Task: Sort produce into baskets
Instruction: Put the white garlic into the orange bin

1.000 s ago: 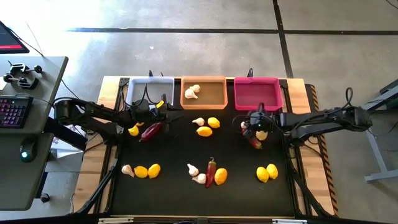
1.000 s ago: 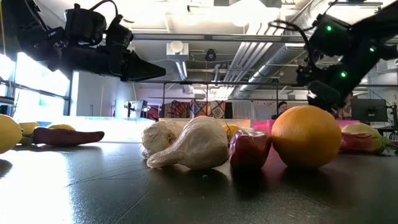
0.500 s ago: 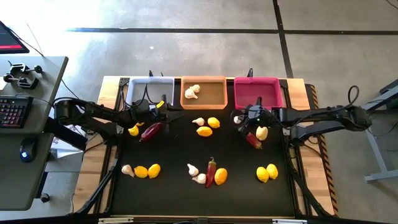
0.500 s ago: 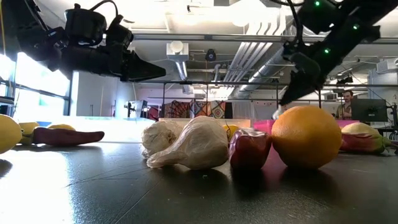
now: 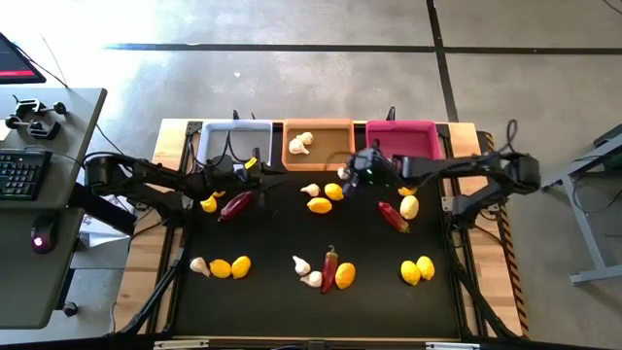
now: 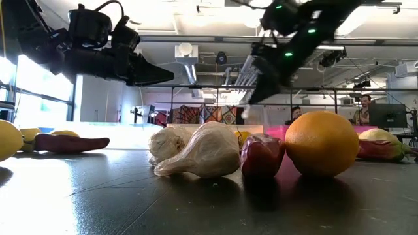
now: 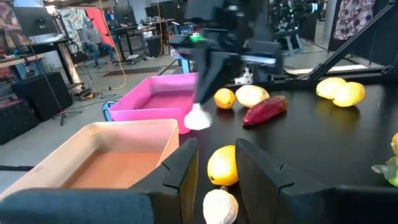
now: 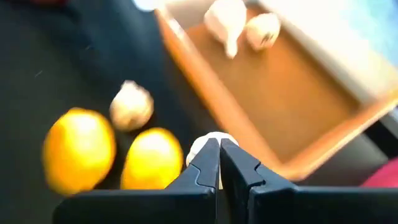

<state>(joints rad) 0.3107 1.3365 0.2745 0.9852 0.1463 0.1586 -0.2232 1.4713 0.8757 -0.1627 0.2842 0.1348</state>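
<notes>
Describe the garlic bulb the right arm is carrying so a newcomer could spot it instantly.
Start at the shallow orange plastic basket, the middle of three bins along the table's far edge. Just off its front right corner hangs the right gripper, jaws shut on a small white knobbly garlic bulb. Unlike the loose garlic beside the yellow lemons below, this one is pinched in the air.

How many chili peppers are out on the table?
3, elongated, dark red: left chili pepper before the white plastic bin, right chili pepper before the magenta plastic bin, front chili pepper nearer the front edge, midway. None seems hidden.
</notes>
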